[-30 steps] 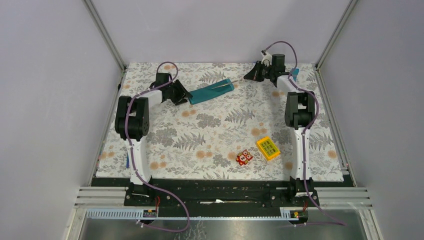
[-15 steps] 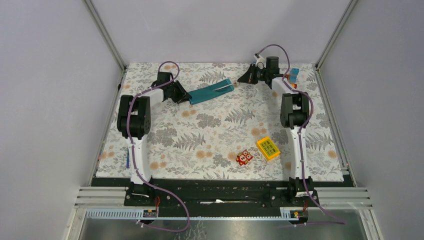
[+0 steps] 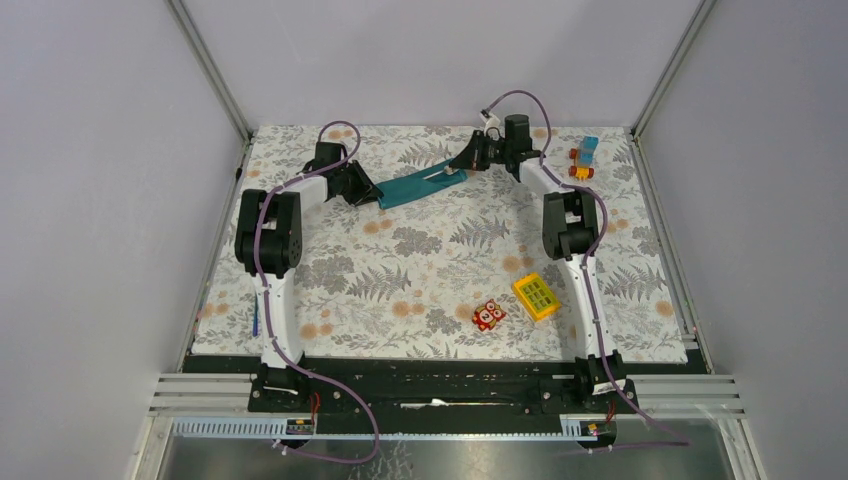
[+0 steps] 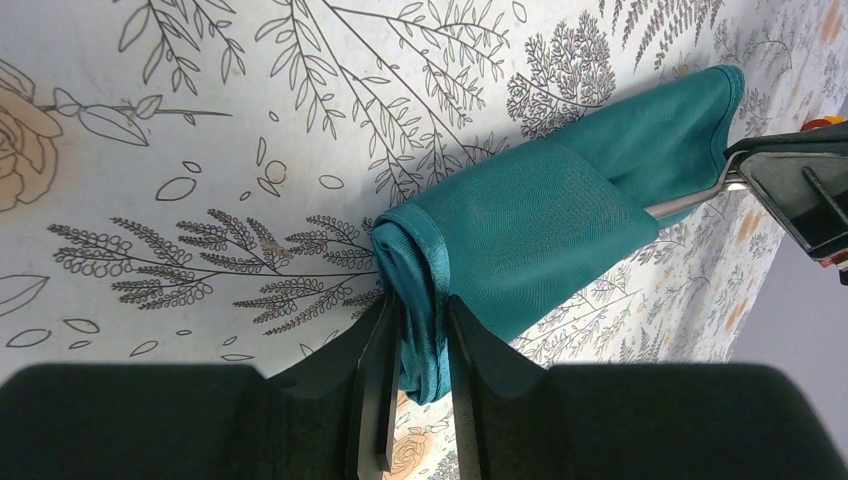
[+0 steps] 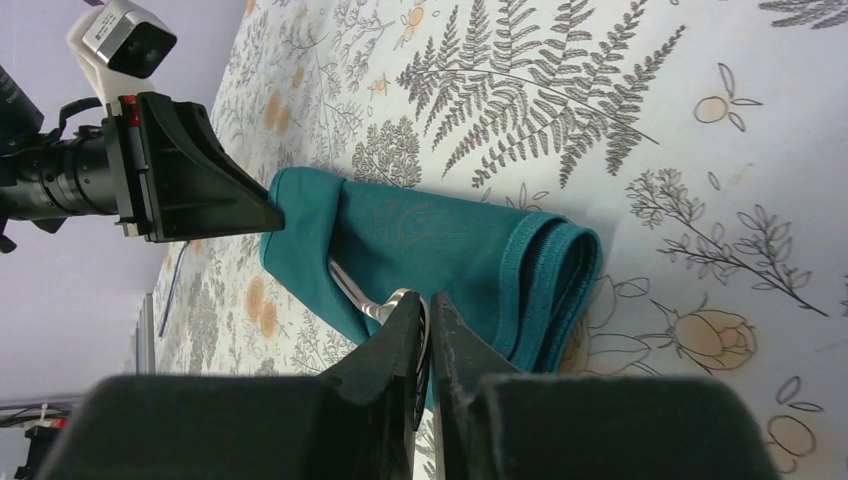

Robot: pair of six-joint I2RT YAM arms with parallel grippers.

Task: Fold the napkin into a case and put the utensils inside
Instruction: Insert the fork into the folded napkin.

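On my screen I see the tablecloth (image 3: 420,290), white and printed with grey ferns and orange flowers. Plain pale grey walls (image 3: 100,200) close the left, far and right sides, and 2 aluminium posts (image 3: 210,68) slant up from the far corners under soft, even light.

Worktop (image 3: 420,270): covered by a pale cloth printed with grey ferns and orange flowers, lying flat. Near-right area: small red owl toy (image 3: 488,315) with white eyes, and just beside it, to its right and slightly farther back, a yellow gridded block (image 3: 536,296) lying flat, set at an angle to the worktop edge; the two are apart, not touching. Far-right corner: a small blue and orange toy (image 3: 583,158), details too small to make out. Left edge: thin blue stick-like item (image 3: 256,322) lying along the border. Plain grey walls on three sides, metal posts in the back corners.
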